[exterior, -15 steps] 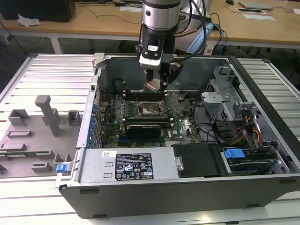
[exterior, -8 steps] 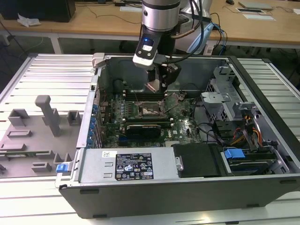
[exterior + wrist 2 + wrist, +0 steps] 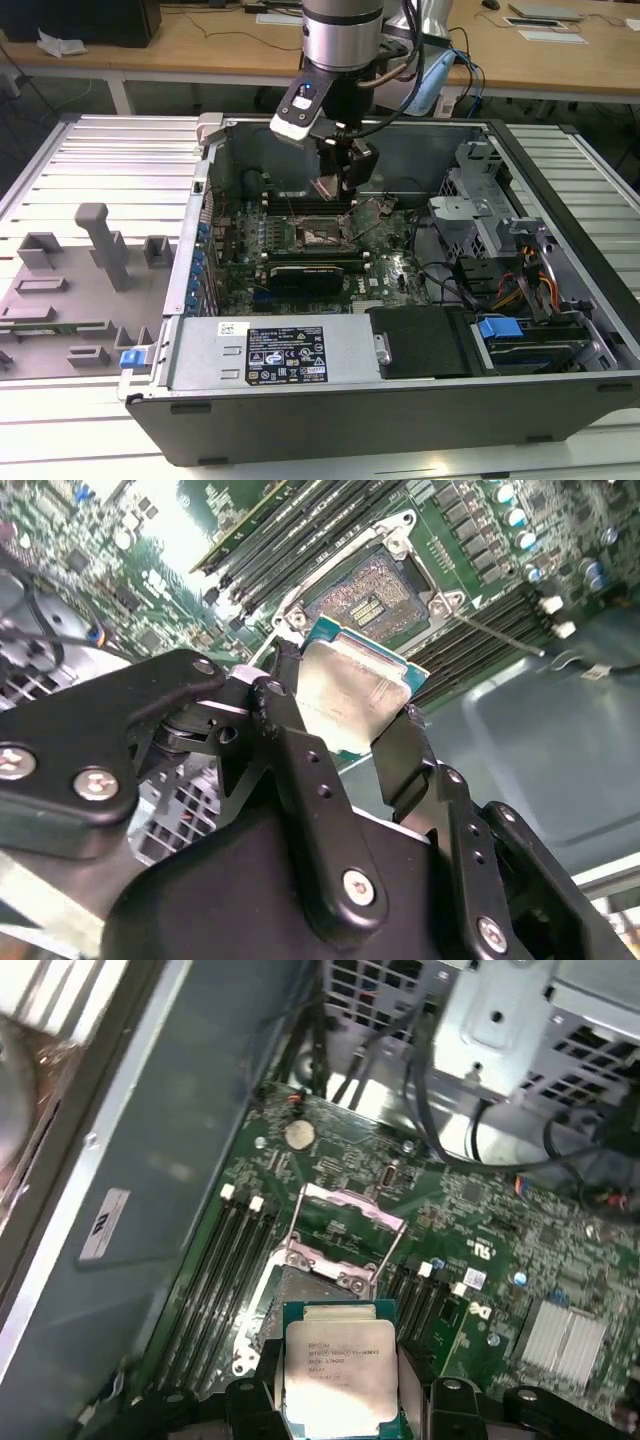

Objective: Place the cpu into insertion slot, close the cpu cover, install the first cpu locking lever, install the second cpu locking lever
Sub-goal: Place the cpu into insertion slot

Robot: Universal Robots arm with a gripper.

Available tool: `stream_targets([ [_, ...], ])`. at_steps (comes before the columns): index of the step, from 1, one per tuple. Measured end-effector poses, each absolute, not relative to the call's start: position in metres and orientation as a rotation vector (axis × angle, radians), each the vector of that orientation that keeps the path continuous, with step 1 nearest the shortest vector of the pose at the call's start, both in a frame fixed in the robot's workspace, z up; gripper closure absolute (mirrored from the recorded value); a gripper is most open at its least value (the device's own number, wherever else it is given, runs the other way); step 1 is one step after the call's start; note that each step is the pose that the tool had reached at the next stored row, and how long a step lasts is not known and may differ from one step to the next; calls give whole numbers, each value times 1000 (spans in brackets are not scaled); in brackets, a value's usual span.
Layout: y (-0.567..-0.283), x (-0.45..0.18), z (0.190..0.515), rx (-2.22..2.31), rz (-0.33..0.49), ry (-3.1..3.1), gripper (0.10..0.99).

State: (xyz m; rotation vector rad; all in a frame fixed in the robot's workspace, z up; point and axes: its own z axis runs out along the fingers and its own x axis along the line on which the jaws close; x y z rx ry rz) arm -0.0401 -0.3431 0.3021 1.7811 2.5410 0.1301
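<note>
My gripper (image 3: 345, 720) has its fingers (image 3: 292, 742) clamped on opposite edges of the cpu (image 3: 340, 1375). It hangs slightly tilted above the insertion slot (image 3: 372, 588), apart from it, in the far half of the case (image 3: 400, 400). The cpu cover (image 3: 348, 1222) stands swung open. I judge this placement needs a level chip, corners squared to the rim, and a gentle descent.

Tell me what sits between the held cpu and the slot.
Nothing. In the second wrist view the cpu, held by the fingers, hangs over the open slot with only air between. The first wrist view shows the cover swung back.
</note>
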Motion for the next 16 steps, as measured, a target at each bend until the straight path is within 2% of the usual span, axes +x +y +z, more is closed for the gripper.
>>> stream_targets([
  [16, -341, -44, 285, 2175, 124, 2189, 545],
])
